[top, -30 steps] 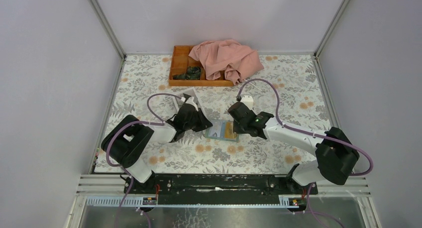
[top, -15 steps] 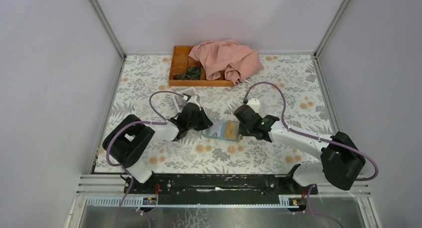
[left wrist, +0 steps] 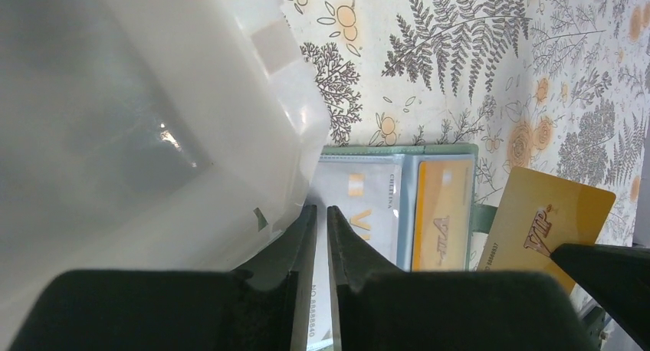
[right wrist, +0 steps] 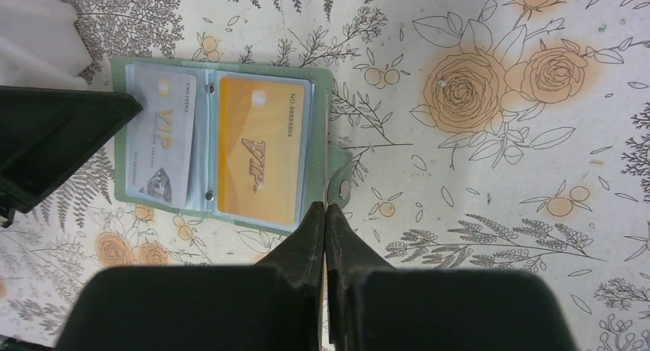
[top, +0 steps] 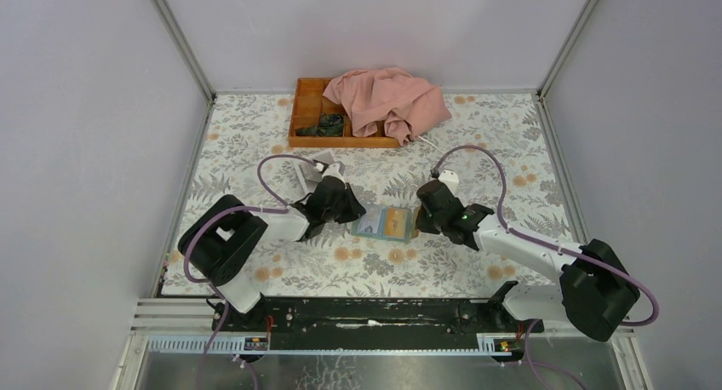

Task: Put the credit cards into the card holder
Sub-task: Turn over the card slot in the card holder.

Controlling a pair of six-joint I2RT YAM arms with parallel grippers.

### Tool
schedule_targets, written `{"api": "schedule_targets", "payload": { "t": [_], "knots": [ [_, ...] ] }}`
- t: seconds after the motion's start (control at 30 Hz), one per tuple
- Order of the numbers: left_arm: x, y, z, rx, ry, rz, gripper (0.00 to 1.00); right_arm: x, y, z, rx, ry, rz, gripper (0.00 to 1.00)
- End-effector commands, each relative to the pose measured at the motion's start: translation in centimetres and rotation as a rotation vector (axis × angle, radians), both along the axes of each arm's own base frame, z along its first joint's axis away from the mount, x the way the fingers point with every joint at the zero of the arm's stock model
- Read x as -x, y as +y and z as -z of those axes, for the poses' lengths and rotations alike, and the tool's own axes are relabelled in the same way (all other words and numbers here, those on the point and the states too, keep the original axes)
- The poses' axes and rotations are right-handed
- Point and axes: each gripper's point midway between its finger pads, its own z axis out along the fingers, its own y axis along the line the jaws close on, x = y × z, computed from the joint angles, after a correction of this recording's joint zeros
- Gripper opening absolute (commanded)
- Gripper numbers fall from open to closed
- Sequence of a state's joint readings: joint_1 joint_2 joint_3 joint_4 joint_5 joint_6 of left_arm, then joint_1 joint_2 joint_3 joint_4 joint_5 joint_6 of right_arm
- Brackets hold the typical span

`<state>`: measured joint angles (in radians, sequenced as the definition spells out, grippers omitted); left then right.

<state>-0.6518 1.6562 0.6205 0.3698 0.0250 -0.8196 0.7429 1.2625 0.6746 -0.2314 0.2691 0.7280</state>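
White box (left wrist: 153, 121) just beside card holder (right wrist: 322, 129) (open tabletop (right wrist: 498, 213) opposite)

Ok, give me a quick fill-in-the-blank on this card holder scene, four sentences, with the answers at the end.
1. The flat grey-green folding card holder lies ___ on the floral table.
2. The plastic card in the pocket beside its snap tab is coloured ___.
3. The right gripper has its jaws ___ on a loose gold plastic card.
4. The crumpled pink cloth drapes over part of the orange wooden ___.
Answers: open; orange; shut; tray.
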Motion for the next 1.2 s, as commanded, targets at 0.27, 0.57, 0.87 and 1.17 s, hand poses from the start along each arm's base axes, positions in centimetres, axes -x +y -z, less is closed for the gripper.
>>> {"api": "schedule_targets", "payload": {
  "t": [0.27,0.57,0.87,1.17],
  "knots": [
    [2.4,1.8,4.1,-0.16,0.094,0.01,0.17,-0.8,0.4,-1.1,-0.187,-0.026,0.03,0.0],
    [2.7,1.7,4.6,-0.177,0.101,0.012,0.17,-0.7,0.7,-0.8,-0.263,-0.021,0.03,0.0],
    [2.9,2.0,5.0,-0.202,0.106,0.007,0.16,-0.8,0.7,-1.2,-0.29,-0.035,0.033,0.0],
    [3.1,2.5,5.5,-0.221,0.115,-0.004,0.15,-0.8,0.6,-1.6,-0.301,-0.043,0.032,0.0]
  ]
}}
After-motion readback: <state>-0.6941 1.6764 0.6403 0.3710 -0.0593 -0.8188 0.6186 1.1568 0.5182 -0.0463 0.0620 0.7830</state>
